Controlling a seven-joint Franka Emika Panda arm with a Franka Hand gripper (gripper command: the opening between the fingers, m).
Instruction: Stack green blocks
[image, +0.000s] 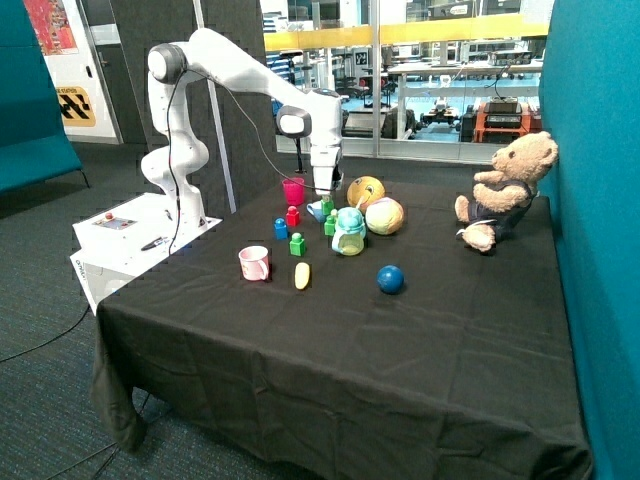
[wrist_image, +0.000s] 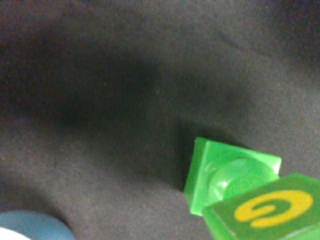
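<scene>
My gripper hangs at the back of the table, just above a green block. A second green block stands right in front of that one, beside a teal jar. A third green block stands apart, nearer the pink mug. In the wrist view a green block with a round stud rests on the black cloth. Partly over it, closer to the camera, is a green block face with a yellow letter. Whether that nearer block is held does not show.
A red brick and a blue brick stand by a magenta cup. A pink mug, a yellow piece, a blue ball, a teal jar, two coloured balls and a teddy bear stand around.
</scene>
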